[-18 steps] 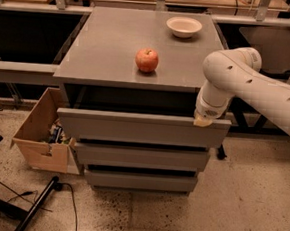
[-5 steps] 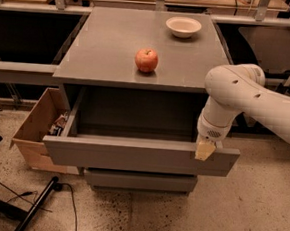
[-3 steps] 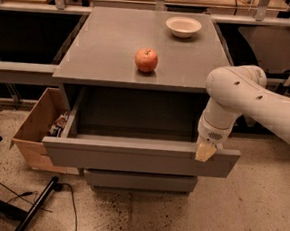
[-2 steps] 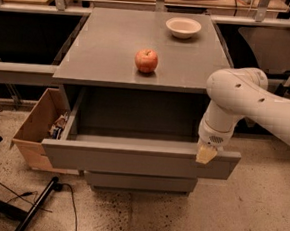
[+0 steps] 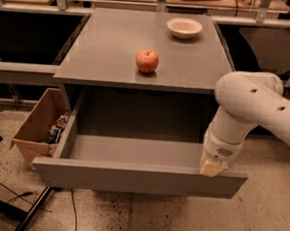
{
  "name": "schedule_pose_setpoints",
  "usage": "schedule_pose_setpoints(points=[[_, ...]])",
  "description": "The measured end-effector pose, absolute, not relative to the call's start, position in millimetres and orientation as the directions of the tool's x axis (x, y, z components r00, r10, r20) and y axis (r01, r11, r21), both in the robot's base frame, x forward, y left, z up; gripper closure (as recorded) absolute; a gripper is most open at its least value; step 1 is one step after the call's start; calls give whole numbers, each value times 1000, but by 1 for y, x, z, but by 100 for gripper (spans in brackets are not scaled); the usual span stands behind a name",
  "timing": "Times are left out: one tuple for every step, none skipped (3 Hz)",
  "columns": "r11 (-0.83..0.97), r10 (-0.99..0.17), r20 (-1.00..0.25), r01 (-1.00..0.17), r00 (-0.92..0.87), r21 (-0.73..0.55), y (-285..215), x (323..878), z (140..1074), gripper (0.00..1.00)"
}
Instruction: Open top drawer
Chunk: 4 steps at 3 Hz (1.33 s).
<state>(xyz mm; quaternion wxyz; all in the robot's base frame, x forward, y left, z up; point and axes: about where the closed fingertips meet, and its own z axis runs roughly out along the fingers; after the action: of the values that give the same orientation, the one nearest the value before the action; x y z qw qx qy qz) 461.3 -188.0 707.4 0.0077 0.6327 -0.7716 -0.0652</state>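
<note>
The top drawer [image 5: 130, 177] of the grey cabinet stands pulled far out toward me, its deep grey box interior bare. Its flat, handleless front runs across the lower part of the camera view. My gripper [image 5: 211, 168] hangs from the white arm at the right end of the drawer front, its tan fingertip resting at the front's top edge just inside the drawer. The two lower drawer fronts are hidden under the open drawer.
A red apple [image 5: 147, 61] and a white bowl [image 5: 184, 28] sit on the cabinet top [image 5: 105, 44]. An open cardboard box [image 5: 39, 126] with clutter stands on the floor at the left. Cables and a dark bar [image 5: 35, 209] lie on the floor at the lower left.
The drawer went from nearly shut to pulled far out over the last six seconds. The gripper moved toward me with the drawer front. In the last second the drawer slid out slightly more.
</note>
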Motion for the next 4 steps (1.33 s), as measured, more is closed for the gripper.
schedule_pose_setpoints(points=[[190, -977, -71, -975, -199, 111, -188, 462, 708, 100], [204, -975, -61, -966, -215, 160, -201, 423, 703, 100], [206, -974, -56, -961, -220, 182, -205, 411, 701, 100], [215, -972, -44, -950, -231, 227, -216, 383, 697, 100]])
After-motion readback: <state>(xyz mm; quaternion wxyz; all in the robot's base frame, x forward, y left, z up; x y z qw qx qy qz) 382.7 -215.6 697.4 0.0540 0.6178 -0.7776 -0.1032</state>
